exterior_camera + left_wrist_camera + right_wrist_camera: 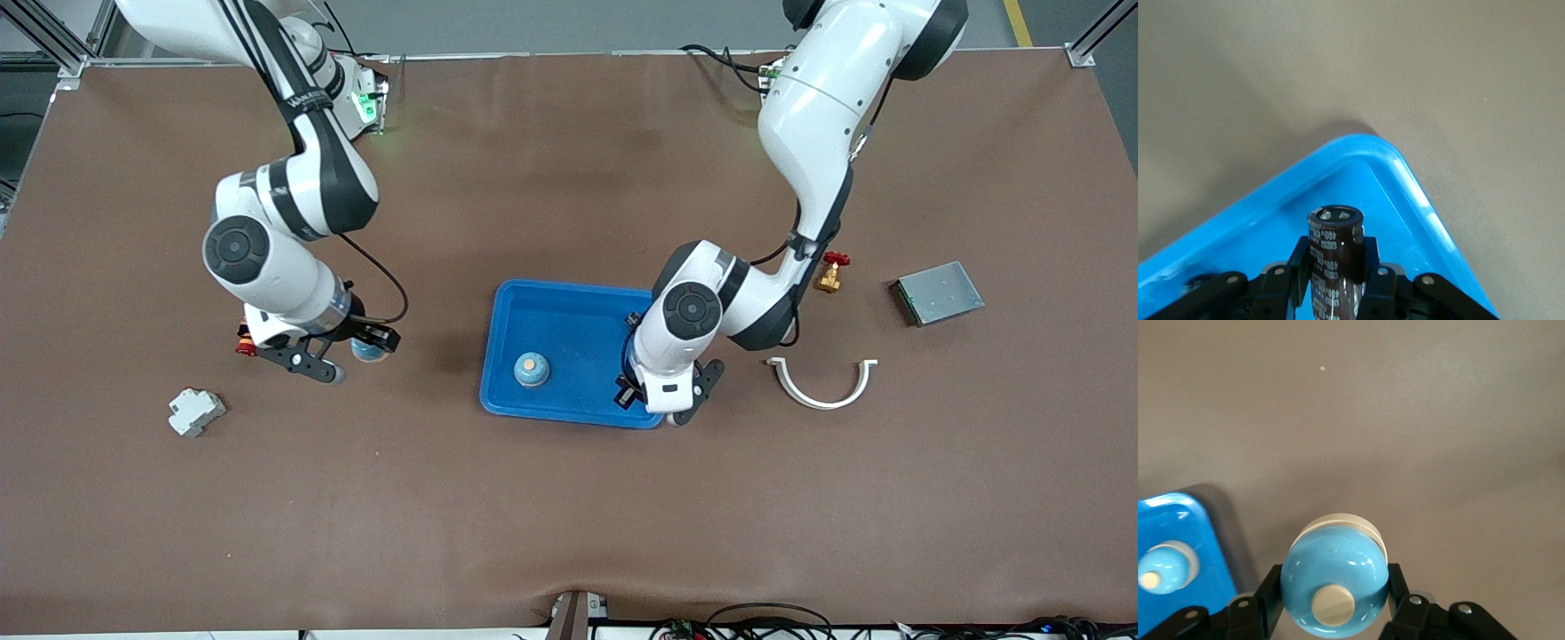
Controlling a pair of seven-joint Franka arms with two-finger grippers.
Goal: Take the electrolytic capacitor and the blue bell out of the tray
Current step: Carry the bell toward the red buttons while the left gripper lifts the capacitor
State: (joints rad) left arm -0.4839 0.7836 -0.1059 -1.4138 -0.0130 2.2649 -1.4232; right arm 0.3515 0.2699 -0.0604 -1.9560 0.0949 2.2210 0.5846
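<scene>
Front view: the left gripper (642, 388) is moving over the blue tray (569, 311), where one bell (532, 369) already sits. Left wrist view: a dark capacitor (1334, 257) marked "400" is clamped tight. Right wrist view: the right gripper (1331, 600) is closed around a second blue bell (1333, 587) over the worktop (1405, 420).

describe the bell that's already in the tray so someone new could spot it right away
Start at the blue tray in the middle of the brown table. Inside it, near the edge closest to the front camera and toward the right arm's end, stands a small light-blue domed bell with a cream button on top. The other blue bell is gripped in the right hand, outside the tray.
</scene>
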